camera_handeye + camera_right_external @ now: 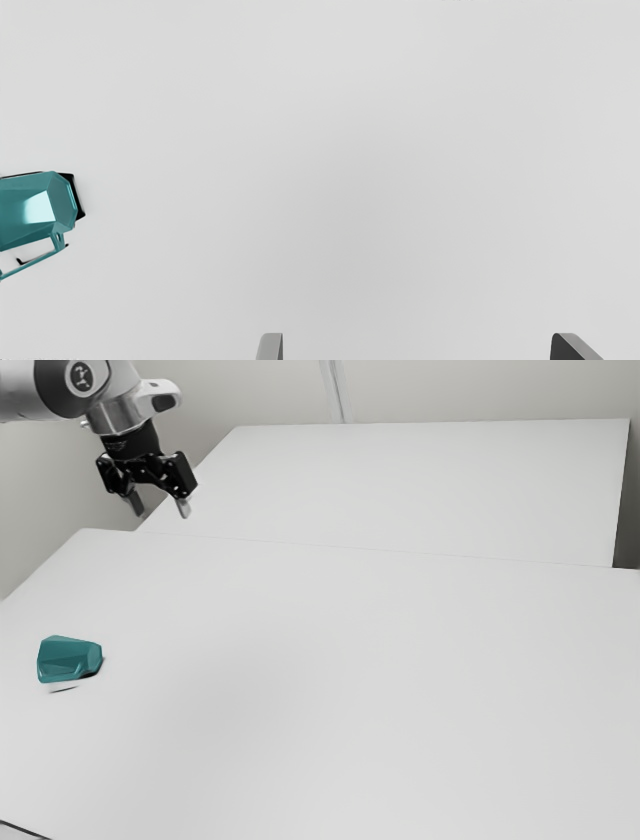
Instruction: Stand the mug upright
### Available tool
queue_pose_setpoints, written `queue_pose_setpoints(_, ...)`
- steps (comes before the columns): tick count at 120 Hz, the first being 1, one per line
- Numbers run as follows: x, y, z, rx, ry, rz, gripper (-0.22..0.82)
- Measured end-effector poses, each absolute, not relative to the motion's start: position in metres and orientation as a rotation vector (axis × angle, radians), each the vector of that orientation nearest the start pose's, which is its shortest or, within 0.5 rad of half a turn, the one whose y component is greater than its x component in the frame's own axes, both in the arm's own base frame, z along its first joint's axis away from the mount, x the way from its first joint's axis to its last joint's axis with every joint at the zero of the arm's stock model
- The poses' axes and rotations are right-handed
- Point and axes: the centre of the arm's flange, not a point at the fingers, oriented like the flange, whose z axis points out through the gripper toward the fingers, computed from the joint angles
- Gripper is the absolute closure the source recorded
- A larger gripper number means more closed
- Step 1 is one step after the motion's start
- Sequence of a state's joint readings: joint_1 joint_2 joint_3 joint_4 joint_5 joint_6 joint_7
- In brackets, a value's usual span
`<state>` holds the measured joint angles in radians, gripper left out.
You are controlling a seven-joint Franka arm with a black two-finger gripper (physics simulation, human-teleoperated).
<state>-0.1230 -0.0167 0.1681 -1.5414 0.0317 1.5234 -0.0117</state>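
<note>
Step in hand, my read: approach, no grasp made. Mug (69,660) is on its side on the table (350,670), toward the exterior view's left. Gripper (161,509) is released, fingers (270,348) spread wide with nothing between them, up above the table and well apart from the mug. Next move: I need to bring the hand across until the mug sits under the fingers, square the wrist to its body, then descend and close. After that, lift a little, roll it onto its base, set down. Risk: it's faceted and tapered, so a poor pinch could slip or twist, and a finger could snag the handle (32,263). View check: the exterior view gives me the hand's height and the mug's full length. The wrist view crops the mug at the frame edge but gives me the handle's bar alongside the body, plus a flat end face (64,201) that I take for the base. I'd plan the roll direction off that, and confirm once the mug is better framed.
</note>
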Motion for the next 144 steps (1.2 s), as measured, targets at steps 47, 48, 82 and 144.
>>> queue_pose_setpoints(47, 0.539, 0.063, 0.639, -3.108, -0.180, 0.024, 0.02)
queue_pose_setpoints(48, 0.539, 0.064, 0.639, -3.108, -0.183, 0.024, 0.02)
queue_pose_setpoints(82, 0.523, 0.132, 0.632, -3.105, -0.314, 0.050, 0.03)
queue_pose_setpoints(144, 0.448, 0.284, 0.592, -3.206, -0.466, -0.064, 0.03)
